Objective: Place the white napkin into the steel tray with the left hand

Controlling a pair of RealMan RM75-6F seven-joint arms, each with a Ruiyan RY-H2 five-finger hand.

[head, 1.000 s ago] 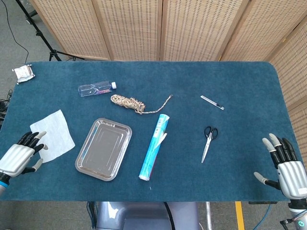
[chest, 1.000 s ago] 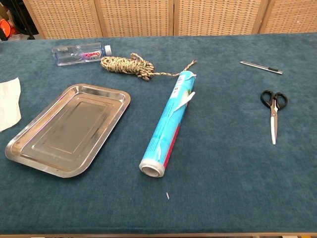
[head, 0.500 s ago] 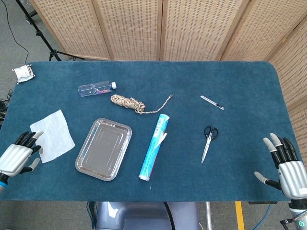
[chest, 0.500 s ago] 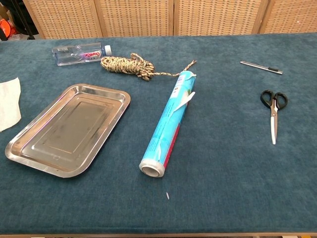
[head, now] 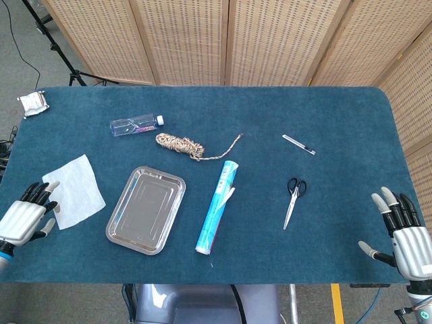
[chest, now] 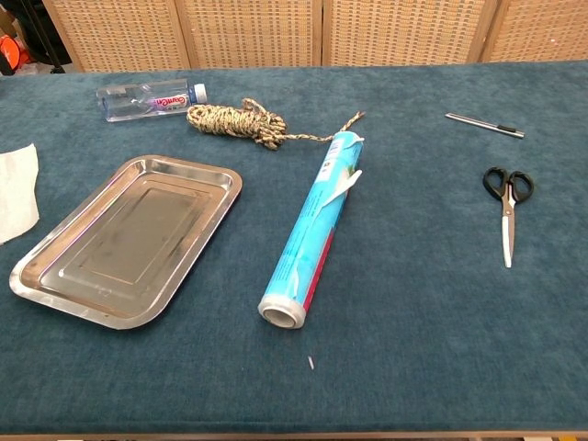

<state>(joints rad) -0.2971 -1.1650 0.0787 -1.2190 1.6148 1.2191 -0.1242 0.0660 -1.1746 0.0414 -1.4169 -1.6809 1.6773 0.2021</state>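
White napkin (head: 74, 190) lies flat on the blue cloth, at nine o'clock from the steel tray (head: 146, 210). Left hand (head: 25, 217) sits at the napkin's near-left corner, fingers loose, grasping nothing. Right hand (head: 403, 233) is spread, released.

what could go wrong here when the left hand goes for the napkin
The white napkin lies flat on the cloth near the table's left edge, so the left hand may struggle to pinch it, or might push it off the edge. The napkin is limp and looks nearly as wide as the steel tray, so part of it might end up draped over the rim.
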